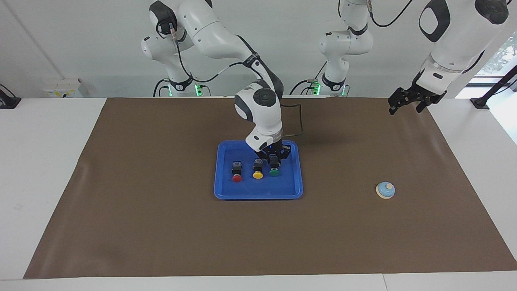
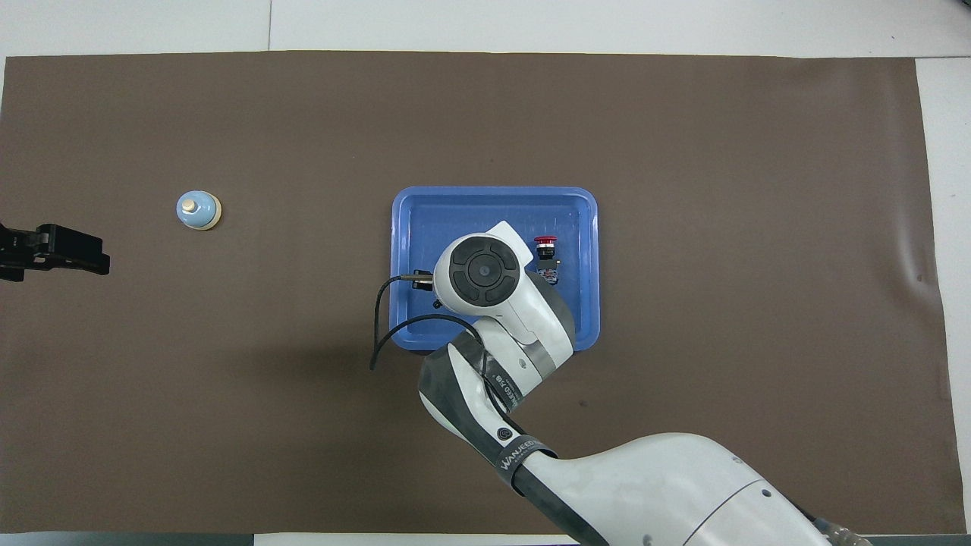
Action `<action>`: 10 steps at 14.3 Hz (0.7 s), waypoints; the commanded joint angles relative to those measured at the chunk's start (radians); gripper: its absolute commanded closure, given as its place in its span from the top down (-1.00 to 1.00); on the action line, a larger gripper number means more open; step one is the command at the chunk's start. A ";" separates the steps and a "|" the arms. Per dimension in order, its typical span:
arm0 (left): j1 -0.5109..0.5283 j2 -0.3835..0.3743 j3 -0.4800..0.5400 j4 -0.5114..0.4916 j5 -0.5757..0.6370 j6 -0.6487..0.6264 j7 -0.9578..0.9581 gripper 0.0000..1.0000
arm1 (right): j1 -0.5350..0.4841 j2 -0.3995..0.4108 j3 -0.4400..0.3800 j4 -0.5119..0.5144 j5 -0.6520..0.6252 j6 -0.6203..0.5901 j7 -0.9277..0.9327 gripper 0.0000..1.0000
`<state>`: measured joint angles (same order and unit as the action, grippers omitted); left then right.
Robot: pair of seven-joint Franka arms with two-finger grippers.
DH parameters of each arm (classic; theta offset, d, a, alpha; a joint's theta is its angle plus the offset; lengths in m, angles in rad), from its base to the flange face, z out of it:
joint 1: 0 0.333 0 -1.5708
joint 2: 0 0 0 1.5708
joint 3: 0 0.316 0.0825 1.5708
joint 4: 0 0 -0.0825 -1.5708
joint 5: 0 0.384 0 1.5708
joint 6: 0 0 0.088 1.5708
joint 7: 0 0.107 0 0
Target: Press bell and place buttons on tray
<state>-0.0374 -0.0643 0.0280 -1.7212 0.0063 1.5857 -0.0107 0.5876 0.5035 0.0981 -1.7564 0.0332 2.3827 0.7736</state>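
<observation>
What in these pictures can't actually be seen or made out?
- Overhead view: the green button, yellow button and right gripper are hidden under the right arm's wrist; only the red button shows.
- Overhead view: the left gripper is cut off at the picture's edge.
- Facing view: whether the green button touches the tray yet.

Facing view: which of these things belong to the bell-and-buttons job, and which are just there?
Job things:
- tray
- red button, in the tray
- yellow button, in the tray
- green button, gripped by the right claw, low in the tray
- bell, on the mat toward the left arm's end
- left claw, open, waiting

Just there:
- brown mat
- black stand at the table's edge
</observation>
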 commanded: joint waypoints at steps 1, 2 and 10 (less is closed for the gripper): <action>-0.001 -0.003 0.007 0.005 -0.014 0.007 0.015 1.00 | -0.003 -0.029 -0.003 -0.015 -0.009 -0.023 0.033 1.00; -0.001 -0.003 0.006 0.005 -0.014 0.007 0.015 1.00 | -0.011 -0.028 -0.003 0.009 -0.009 -0.054 0.056 1.00; -0.001 -0.003 0.007 0.005 -0.014 0.007 0.015 1.00 | -0.195 -0.207 -0.005 0.046 0.004 -0.265 0.036 1.00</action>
<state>-0.0374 -0.0643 0.0280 -1.7212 0.0063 1.5857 -0.0107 0.4463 0.3688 0.0810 -1.6930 0.0336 2.1708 0.8189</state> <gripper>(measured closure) 0.000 0.000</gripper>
